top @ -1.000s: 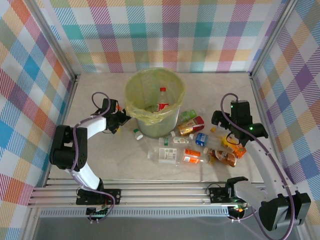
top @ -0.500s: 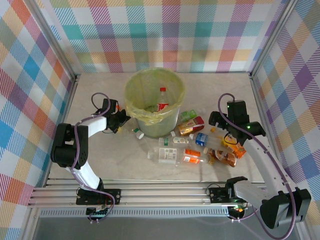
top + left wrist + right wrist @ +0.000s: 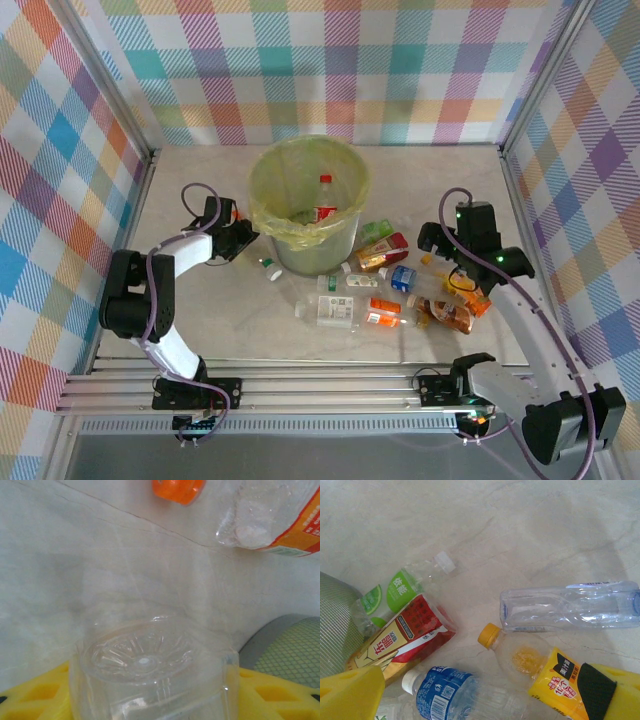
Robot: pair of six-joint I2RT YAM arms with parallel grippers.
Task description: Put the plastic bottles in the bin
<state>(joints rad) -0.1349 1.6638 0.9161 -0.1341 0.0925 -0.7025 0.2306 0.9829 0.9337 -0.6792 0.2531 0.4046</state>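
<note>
My left gripper (image 3: 243, 237) sits low at the left side of the bin (image 3: 262, 175). In the left wrist view its yellow fingers (image 3: 40, 690) press on both sides of a clear bottle (image 3: 150, 670), whose ribbed base faces the camera. An orange cap (image 3: 179, 489) and an orange-labelled bottle (image 3: 280, 520) lie beyond it. My right gripper (image 3: 433, 240) (image 3: 482, 695) hangs open above several plastic bottles: yellow-labelled (image 3: 555, 677), blue-labelled (image 3: 445, 692), red-labelled (image 3: 402, 640), green-labelled (image 3: 400, 592) and a clear one (image 3: 570, 607). A red-capped bottle (image 3: 325, 200) stands inside the bin.
More bottles lie in front of the bin: a large clear one (image 3: 330, 312), orange-labelled ones (image 3: 383, 305), a brown one (image 3: 447, 315), and a green-labelled one (image 3: 268, 266). The bin's wall (image 3: 290, 650) stands close on the right of the left gripper. Checked walls enclose the table.
The left jaws have narrowed onto the clear bottle. Its white-capped end by the bin has shifted slightly left. The right gripper has drifted a little and stays open.
</note>
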